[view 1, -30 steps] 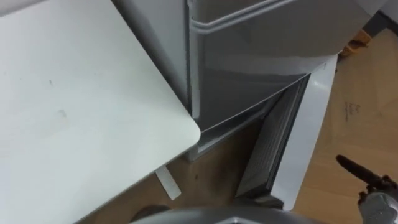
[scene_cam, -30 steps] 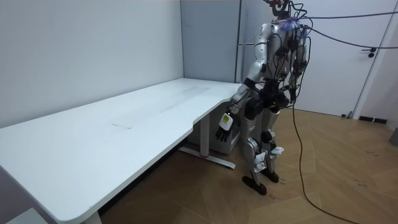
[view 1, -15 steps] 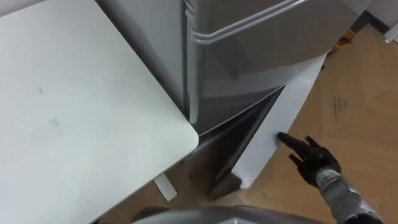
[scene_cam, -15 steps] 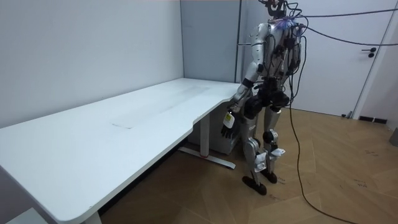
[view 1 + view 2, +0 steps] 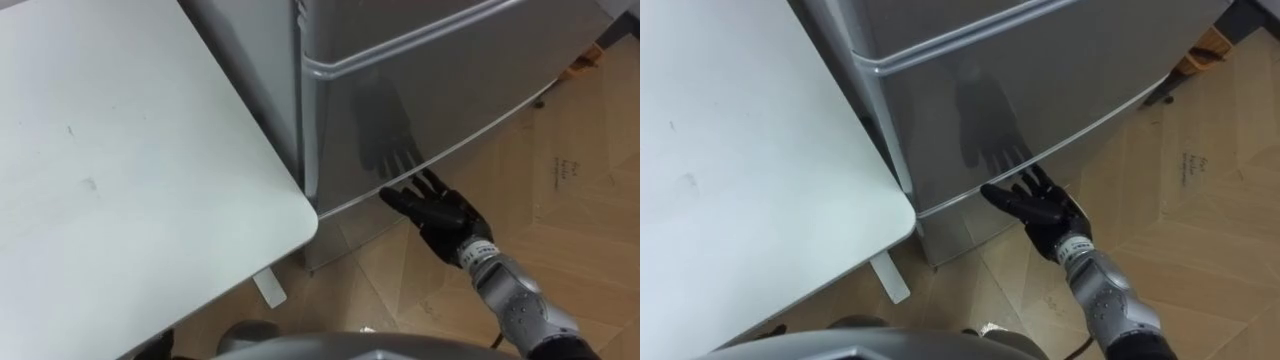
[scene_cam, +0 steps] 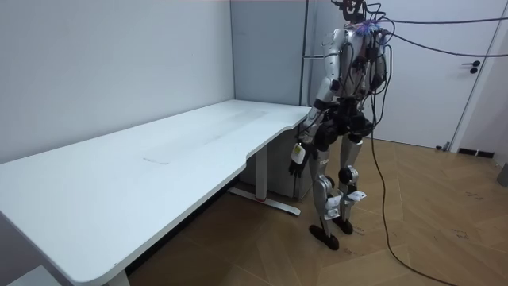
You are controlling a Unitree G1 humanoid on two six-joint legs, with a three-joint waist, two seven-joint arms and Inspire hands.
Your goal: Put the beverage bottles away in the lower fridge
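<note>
The grey fridge's lower door [image 5: 420, 110] stands shut, flush under the upper door [image 5: 400, 20]. My right hand [image 5: 440, 212] comes in from the lower right. It is open, and its spread, slightly bent fingers point at the lower door [image 5: 1000, 90] near its bottom edge. The door's glossy face mirrors the hand [image 5: 1040, 212]. In the room view I stand upright at the fridge [image 6: 279, 176], by the far corner of the white table. My left hand [image 6: 297, 156] hangs at my side with relaxed fingers.
The white table [image 5: 120, 180] spreads out on my left, its rounded corner close to the fridge and its foot [image 5: 268, 288] on the wooden floor. Bare floor lies to my right. A small orange thing [image 5: 585, 60] sits at the fridge's far side.
The lower fridge door, wide open a second ago, has swung shut. My right hand came in from the right, pushed it closed and is now just off it.
</note>
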